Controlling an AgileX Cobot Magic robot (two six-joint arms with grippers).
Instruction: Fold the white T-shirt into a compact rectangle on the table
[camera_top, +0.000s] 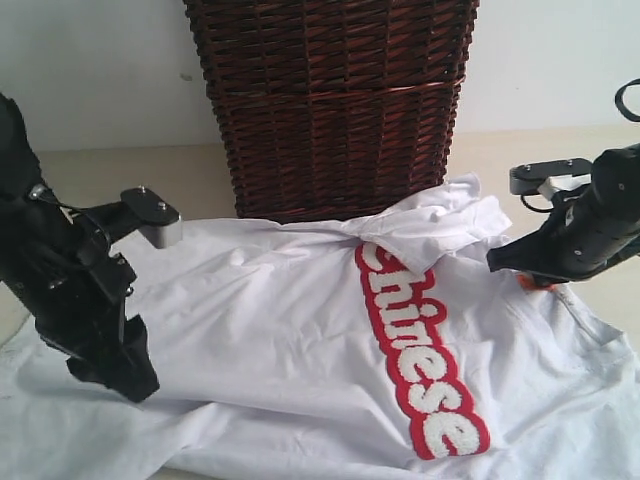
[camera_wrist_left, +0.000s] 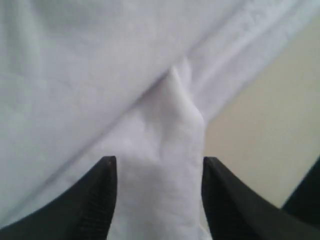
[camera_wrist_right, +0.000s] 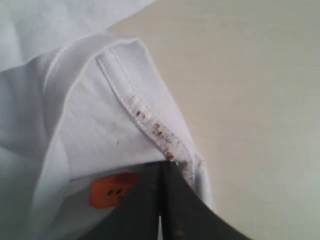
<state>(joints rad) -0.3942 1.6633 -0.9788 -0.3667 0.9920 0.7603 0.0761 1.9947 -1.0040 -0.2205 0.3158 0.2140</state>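
Cloth covers much of the table (camera_top: 560, 145): the white T-shirt (camera_top: 280, 330) lies spread out and wrinkly, with red letters (camera_top: 420, 350) running across it. It sits right in front of the brown basket (camera_top: 330, 100). The left gripper (camera_wrist_left: 159, 195) is closing on a fold of shirt between its two black fingers, at the shirt's left side. The right gripper (camera_wrist_right: 161, 172) has its fingers pressed tight together on a stitched edge of the shirt, next to an orange tag (camera_wrist_right: 112, 192).

White T-shirt (camera_top: 280, 320), red-outlined white letters (camera_top: 425, 360); dark brown wicker basket (camera_top: 330, 100); beige table (camera_top: 190, 170).
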